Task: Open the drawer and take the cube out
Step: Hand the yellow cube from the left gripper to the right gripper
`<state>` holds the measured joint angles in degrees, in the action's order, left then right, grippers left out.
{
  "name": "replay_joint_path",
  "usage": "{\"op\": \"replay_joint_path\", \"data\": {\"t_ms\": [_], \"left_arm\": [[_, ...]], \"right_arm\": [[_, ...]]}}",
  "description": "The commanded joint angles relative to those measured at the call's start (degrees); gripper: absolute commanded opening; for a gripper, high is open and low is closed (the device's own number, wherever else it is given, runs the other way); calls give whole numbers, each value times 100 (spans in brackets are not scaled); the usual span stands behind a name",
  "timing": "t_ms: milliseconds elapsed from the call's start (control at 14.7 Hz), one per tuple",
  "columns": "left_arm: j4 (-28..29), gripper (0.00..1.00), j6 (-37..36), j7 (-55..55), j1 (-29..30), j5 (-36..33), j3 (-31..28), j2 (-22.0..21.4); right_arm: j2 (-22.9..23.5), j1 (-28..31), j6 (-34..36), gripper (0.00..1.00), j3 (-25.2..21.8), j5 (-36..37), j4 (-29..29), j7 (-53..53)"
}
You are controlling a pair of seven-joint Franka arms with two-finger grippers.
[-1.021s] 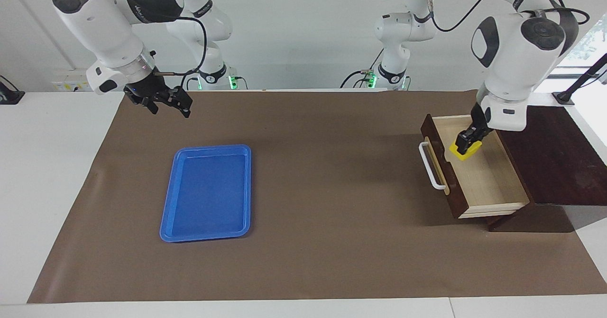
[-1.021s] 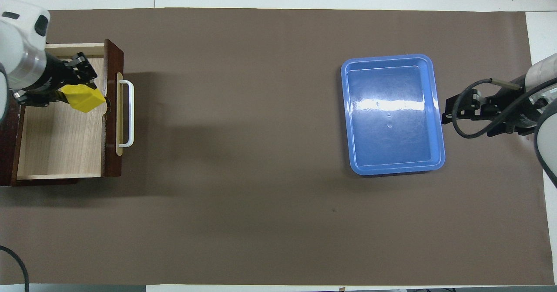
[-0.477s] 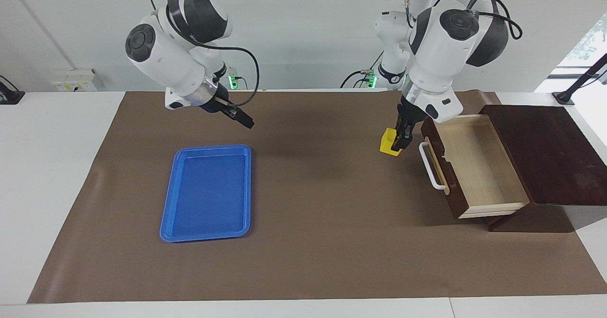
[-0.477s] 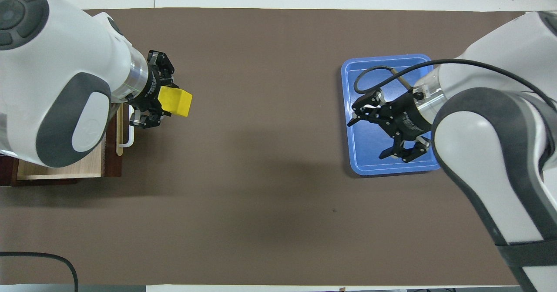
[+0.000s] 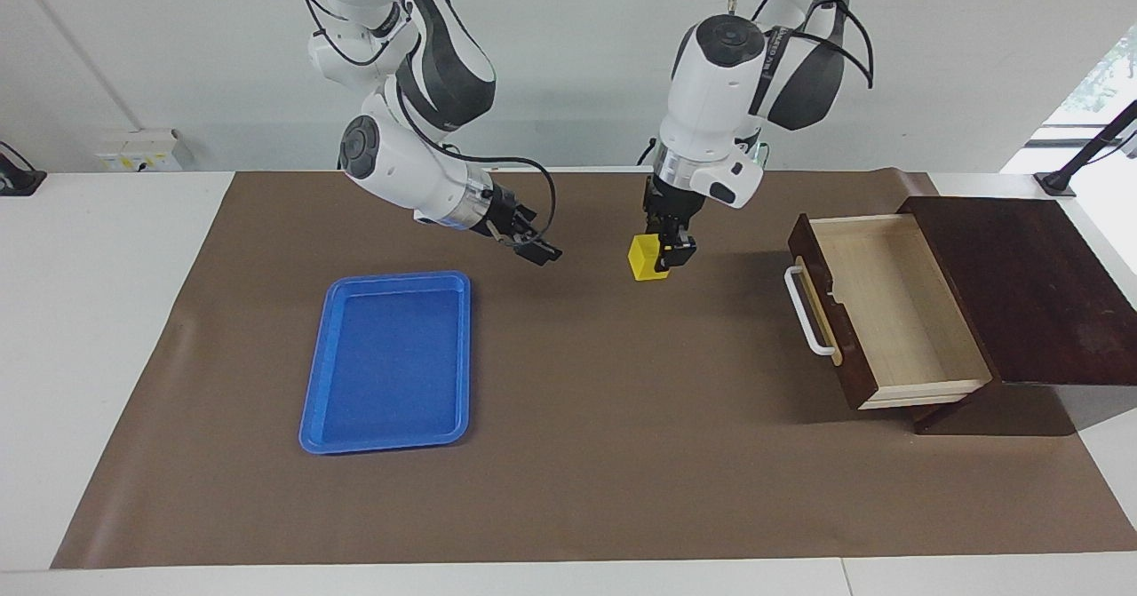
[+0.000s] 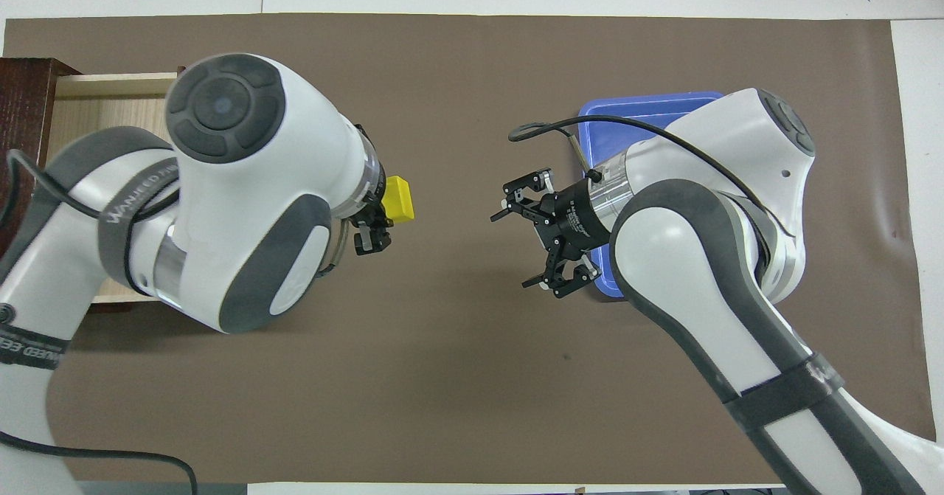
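Over the brown mat point(image 5: 568, 454), left tool point(image 5: 664, 257) pinches cube point(image 5: 643, 258); right tool point(image 5: 533, 248) spread

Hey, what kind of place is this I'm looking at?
Most likely a robotics lab bench: two arms over a brown mat, the left pincer holding a yellow cube, with only an open drawer and a blue tray.

I see a blue plastic tray point(image 5: 385, 361) lying flat on the brown mat point(image 5: 586, 480) toward the right arm's end of the tabletop point(image 5: 98, 312). The mat covers most of the white tabletop. A dark wooden cabinet point(image 5: 1039, 290) sits at the left arm's end.
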<state>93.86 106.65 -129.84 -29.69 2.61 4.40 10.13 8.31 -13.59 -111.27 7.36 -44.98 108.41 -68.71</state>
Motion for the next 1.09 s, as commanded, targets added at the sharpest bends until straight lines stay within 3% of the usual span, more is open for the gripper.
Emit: {"op": "replay_joint_path", "data": {"t_ms": [0, 409, 681, 1021], "left_arm": [[290, 0, 154, -488, -405, 3, -124, -2], [291, 0, 215, -884, -678, -15, -124, -11], [317, 0, 216, -1060, -740, -155, -124, -29], [388, 0, 348, -1061, -731, -164, -124, -37]], "right_arm": [[38, 32, -342, 100, -16, -615, 225, -194], [855, -214, -641, 100, -16, -731, -240, -169], [918, -91, -239, 100, -16, -932, -285, -38], [901, -223, -290, 100, -16, -1109, -364, -72]]}}
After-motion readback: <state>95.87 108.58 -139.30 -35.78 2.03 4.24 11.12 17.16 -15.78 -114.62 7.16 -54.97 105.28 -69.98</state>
